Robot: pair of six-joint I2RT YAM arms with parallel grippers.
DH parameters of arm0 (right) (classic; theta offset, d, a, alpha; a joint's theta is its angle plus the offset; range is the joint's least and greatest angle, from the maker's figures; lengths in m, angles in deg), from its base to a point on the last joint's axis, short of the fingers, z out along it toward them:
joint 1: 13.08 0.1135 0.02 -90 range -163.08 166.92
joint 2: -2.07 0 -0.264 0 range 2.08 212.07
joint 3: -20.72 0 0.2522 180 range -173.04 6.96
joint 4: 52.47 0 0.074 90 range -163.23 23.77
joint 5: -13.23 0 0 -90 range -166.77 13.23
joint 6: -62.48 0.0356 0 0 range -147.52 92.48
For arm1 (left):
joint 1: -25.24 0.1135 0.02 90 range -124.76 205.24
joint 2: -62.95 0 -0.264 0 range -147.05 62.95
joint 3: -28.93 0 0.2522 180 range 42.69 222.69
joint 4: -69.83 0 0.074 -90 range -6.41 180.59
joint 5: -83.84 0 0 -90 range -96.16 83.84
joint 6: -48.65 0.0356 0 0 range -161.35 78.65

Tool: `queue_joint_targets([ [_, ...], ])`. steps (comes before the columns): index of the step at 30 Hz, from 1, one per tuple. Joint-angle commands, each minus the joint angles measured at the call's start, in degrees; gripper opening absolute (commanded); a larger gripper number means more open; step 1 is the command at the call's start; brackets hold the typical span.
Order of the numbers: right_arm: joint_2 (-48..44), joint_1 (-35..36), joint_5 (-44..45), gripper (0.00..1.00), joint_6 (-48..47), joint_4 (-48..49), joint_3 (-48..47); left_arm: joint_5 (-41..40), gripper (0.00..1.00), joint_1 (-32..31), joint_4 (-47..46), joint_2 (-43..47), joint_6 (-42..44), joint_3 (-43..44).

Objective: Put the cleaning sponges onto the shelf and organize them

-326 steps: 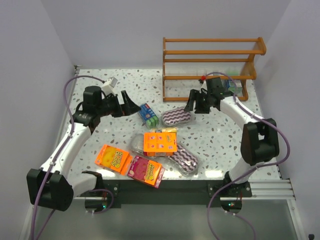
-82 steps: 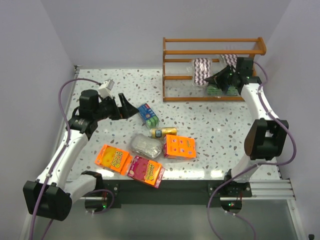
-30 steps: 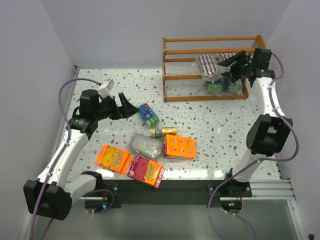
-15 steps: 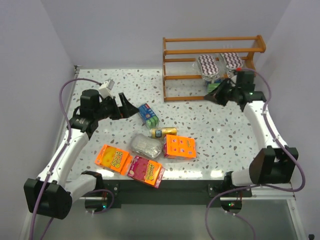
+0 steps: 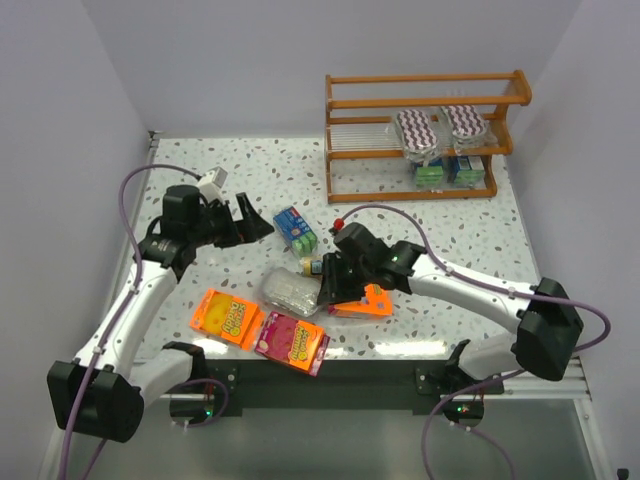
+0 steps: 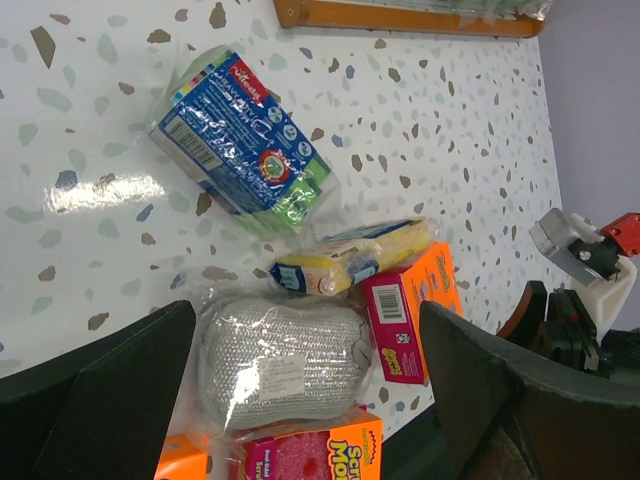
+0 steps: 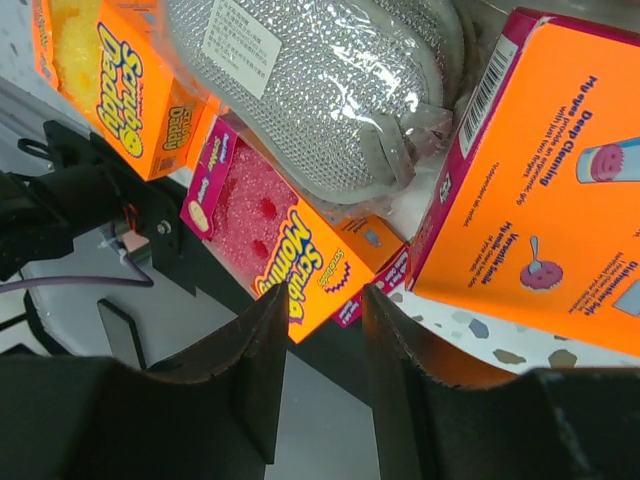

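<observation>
Right gripper (image 5: 331,290) over orange box (image 5: 366,301), jaws nearly closed, empty | left gripper (image 5: 252,220) spread wide, empty | 2 zigzag pads (image 5: 417,128) on shelf (image 5: 424,82)

White speckled table (image 5: 250,170) carries the shelf (image 5: 420,135) at far right corner. Mid-table: blue-green pack (image 5: 296,229), yellow block (image 5: 312,266), silver mesh pad (image 5: 290,291), orange box (image 5: 362,302) partly hidden under the arm. Near edge, left of centre: orange pack (image 5: 226,317) beside pink pack (image 5: 292,341), touching.
</observation>
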Motion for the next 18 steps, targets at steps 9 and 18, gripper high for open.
queue_joint_targets([
  [9, 1.5, 5.4, 18.8, 0.49, 11.9, 7.6, 3.1, 3.0, 0.95, -0.2, 6.2, 1.3, 2.4, -8.5],
  [18, 5.2, 7.6, 23.7, 0.54, 19.1, 13.1, 5.3, 4.1, 0.88, -1.9, 3.2, -5.4, 4.3, -11.6],
])
